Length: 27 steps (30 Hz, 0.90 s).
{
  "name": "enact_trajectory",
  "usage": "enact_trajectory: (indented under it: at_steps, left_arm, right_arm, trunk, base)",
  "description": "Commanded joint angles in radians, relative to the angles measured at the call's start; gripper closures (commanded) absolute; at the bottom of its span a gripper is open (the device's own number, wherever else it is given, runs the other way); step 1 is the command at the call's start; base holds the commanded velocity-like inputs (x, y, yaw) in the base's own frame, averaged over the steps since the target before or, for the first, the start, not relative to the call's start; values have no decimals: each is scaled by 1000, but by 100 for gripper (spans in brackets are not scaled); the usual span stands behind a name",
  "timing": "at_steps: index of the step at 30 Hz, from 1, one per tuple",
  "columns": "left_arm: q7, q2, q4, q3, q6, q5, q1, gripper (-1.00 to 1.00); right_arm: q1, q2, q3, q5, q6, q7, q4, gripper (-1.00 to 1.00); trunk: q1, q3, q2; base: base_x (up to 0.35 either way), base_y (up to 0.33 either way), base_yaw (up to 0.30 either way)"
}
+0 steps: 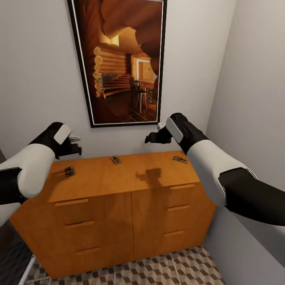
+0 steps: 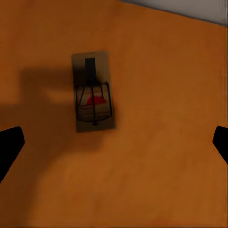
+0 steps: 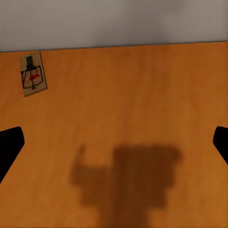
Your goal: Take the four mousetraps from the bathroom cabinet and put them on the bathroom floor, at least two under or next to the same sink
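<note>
Three mousetraps (image 1: 115, 160) laid flat on the cabinet (image 1: 118, 198) top, left gripper (image 1: 75, 144) and right gripper (image 1: 152, 137) held above, both apparently spread wide, nothing grasped.

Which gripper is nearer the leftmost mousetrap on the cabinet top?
Left. The left gripper hovers just above the leftmost mousetrap; the right gripper hangs over the cabinet's middle.

Pale grey walls (image 1: 35, 59) meet in a corner; a framed painting (image 1: 120, 59), perhaps a log cabin, hangs.

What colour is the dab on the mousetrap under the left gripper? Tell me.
Red, on the mousetrap; clearest in the left wrist view.
</note>
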Motion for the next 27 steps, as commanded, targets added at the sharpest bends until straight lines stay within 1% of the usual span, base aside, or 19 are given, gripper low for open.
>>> enact_trajectory:
  at_steps: [1,2,5,10,12,21,27]
  left_arm:
    - [10,-1,-1,2,2,20,-1,-100]
    - [10,-4,-1,2,2,39,-1,-100]
    - [10,-10,-2,2,2,67,-1,-100]
    - [11,-19,-4,2,2,95,-1,-100]
    - [11,-21,-4,2,2,100,-1,-100]
    - [11,-22,1,2,1,107,-1,-100]
    - [11,-20,2,1,0,108,-1,-100]
  right_arm:
    - [-1,0,4,-8,2,-7,0,-100]
    - [-1,0,4,-8,3,-7,0,-100]
    - [-1,0,4,-8,3,-7,0,-100]
    - [-1,0,4,-8,3,-7,0,-100]
    - [0,0,4,-8,3,-7,0,-100]
    - [0,0,4,-8,3,-7,0,-100]
    - [1,0,4,-8,3,-7,0,-100]
  trunk:
    - [4,-4,-8]
    - [8,-7,-15]
    - [8,-7,-15]
    - [8,-7,-15]
    - [8,-7,-15]
    - [42,-36,-78]
    - [42,-36,-78]
  base:
    - [0,0,0]
    - [0,0,0]
    - [0,0,0]
    - [0,0,0]
    - [0,0,0]
    - [0,0,0]
    - [0,0,0]
